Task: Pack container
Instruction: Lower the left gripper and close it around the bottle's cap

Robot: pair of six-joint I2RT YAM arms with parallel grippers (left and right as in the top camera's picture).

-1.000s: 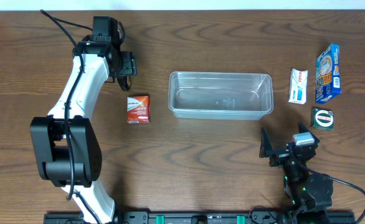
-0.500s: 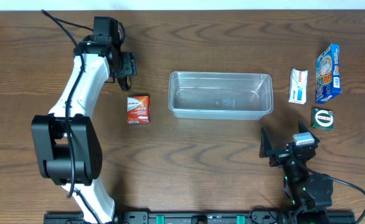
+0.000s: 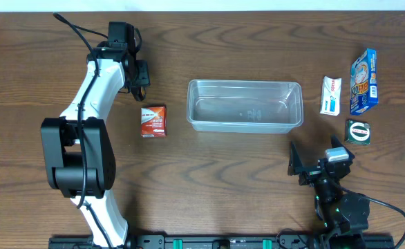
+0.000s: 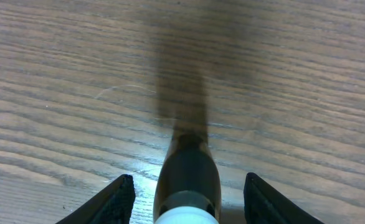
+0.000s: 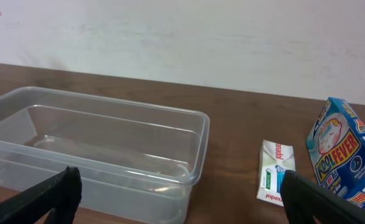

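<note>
Grained wooden table (image 3: 209, 166), clear rounded container (image 3: 220, 109)

Container (image 3: 244, 83) centre, small box (image 3: 153, 120) just left of it. Right side: flat pack (image 3: 331, 95), tall box (image 3: 363, 81) beside it, square box (image 3: 358, 131) nearer robot.

Container (image 3: 245, 105): clear plastic rectangular tub, rounded corners, rimmed. Upright, open top, empty. Long axis left-right, mid-worktop (image 3: 209, 173).
</note>
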